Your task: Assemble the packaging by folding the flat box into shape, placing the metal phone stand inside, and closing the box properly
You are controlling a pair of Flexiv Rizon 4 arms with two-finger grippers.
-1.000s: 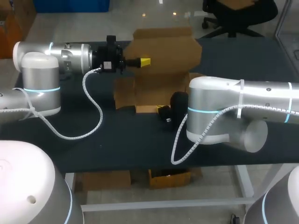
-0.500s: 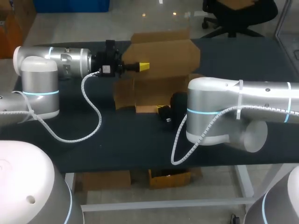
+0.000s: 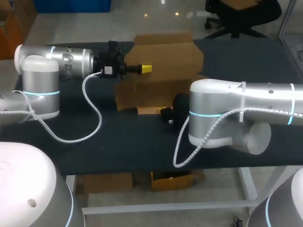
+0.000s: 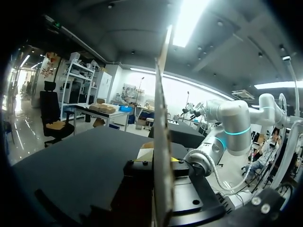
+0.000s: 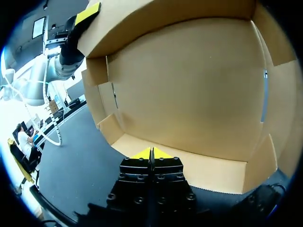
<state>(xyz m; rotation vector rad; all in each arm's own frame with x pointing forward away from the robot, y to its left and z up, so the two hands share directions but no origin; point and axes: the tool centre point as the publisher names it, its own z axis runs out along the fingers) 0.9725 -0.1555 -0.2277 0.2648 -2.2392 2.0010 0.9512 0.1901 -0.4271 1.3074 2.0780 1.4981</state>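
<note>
The brown cardboard box [image 3: 161, 92] stands open at the middle of the table, its lid [image 3: 165, 54] raised at the back. My left gripper [image 3: 147, 69] is shut on the lid's side edge. In the left wrist view the lid [image 4: 160, 118] runs edge-on between the fingers of the left gripper [image 4: 163, 165]. My right gripper [image 5: 151, 153] is shut with nothing in it, just in front of the box's low front wall [image 5: 189, 168] and facing the inside [image 5: 189, 85]. From overhead the right gripper [image 3: 166, 115] sits at the box's near side. No phone stand shows in any view.
The dark table [image 3: 118, 142] stretches bare in front of the box and to both sides. My right arm's thick grey link [image 3: 227, 111] lies across the right half. A white cable [image 3: 90, 118] hangs from my left arm over the table.
My left gripper has come slightly down and toward the front with the lid, which now leans a little lower. The right arm has kept still.
</note>
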